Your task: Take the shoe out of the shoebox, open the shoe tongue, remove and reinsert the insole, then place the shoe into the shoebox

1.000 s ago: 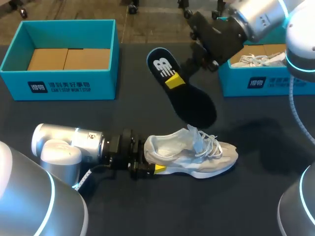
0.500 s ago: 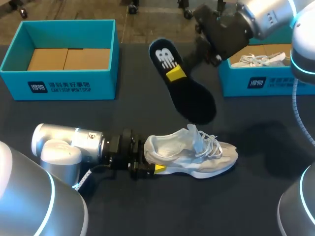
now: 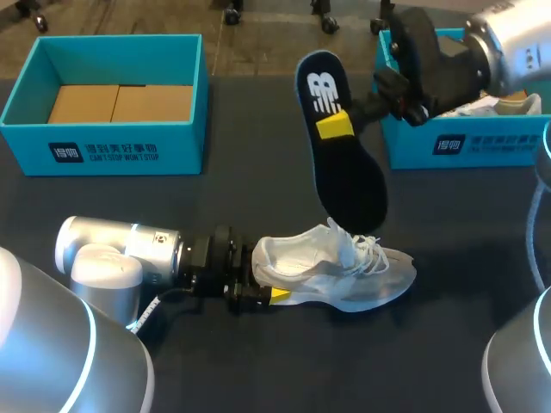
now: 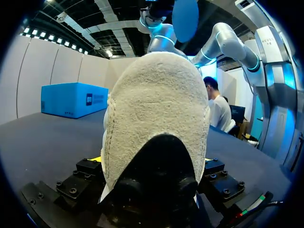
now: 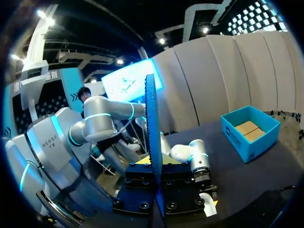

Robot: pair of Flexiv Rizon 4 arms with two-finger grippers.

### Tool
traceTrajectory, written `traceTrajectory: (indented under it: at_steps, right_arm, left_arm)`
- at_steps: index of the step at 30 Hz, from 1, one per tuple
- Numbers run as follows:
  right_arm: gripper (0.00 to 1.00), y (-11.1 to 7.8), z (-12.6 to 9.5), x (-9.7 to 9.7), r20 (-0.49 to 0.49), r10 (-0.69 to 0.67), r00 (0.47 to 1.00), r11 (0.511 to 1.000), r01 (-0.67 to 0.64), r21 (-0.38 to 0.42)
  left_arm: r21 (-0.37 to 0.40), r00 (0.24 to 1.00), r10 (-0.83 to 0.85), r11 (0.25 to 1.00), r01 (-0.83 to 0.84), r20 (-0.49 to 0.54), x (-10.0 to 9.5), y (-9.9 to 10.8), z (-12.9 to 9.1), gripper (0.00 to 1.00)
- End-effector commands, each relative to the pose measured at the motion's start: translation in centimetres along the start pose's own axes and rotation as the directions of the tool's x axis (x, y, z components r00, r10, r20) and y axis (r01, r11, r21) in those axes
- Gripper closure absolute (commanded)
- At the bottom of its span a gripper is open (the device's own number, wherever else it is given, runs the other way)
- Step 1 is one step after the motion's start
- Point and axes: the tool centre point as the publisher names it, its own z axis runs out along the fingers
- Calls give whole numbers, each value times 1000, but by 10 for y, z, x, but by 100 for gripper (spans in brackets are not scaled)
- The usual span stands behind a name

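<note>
A pale grey laced shoe (image 3: 336, 271) stands on its sole on the dark table, toe to the right. My left gripper (image 3: 263, 280) is at its heel. In the left wrist view the heel (image 4: 156, 123) fills the space between the fingers, which press it from both sides. Above the shoe, my right gripper (image 3: 340, 123) is shut on a dark insole (image 3: 344, 163) with a white logo, held in the air with its toe end down near the laces. The right wrist view shows the insole (image 5: 152, 133) edge-on between the shut fingers.
A teal shoebox (image 3: 112, 146) with cardboard inside stands at the back left. A second teal box (image 3: 465, 146) at the back right holds another pale shoe (image 3: 482, 105), partly behind my right arm. Bare dark table lies in front of the shoe.
My right arm has carried the insole to the right and turned it more upright, its toe end now closer over the shoe's laces. The left arm and shoe have stayed put.
</note>
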Motion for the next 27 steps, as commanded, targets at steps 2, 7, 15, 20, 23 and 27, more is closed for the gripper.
traceTrajectory:
  at_steps: [2, 7, 15, 20, 23, 27]
  right_arm:
    - [100, -5, 1, 4, 12, 0, 1000, 1000, 1, -30]
    - [100, -7, -25, 15, 50, 43, 998, 985, -34, -170]
    - [100, -7, -53, 45, 88, 93, 992, 970, -71, -231]
    - [100, -5, -57, 54, 112, 137, 984, 970, -111, -215]
    - [100, -5, -57, 54, 112, 137, 984, 970, -111, -215]
    - [100, -5, -57, 54, 112, 137, 984, 970, -111, -215]
  left_arm:
    - [1, 1000, 0, 1000, 0, 2, 0, 1, 1, 100]
    - [1, 1000, 0, 1000, 0, 2, 0, 1, 1, 100]
    - [1, 1000, 0, 1000, 0, 2, 0, 1, 1, 100]
    - [1, 1000, 0, 1000, 0, 2, 0, 1, 1, 100]
    - [1, 1000, 0, 1000, 0, 2, 0, 1, 1, 100]
    - [1, 1000, 0, 1000, 0, 2, 0, 1, 1, 100]
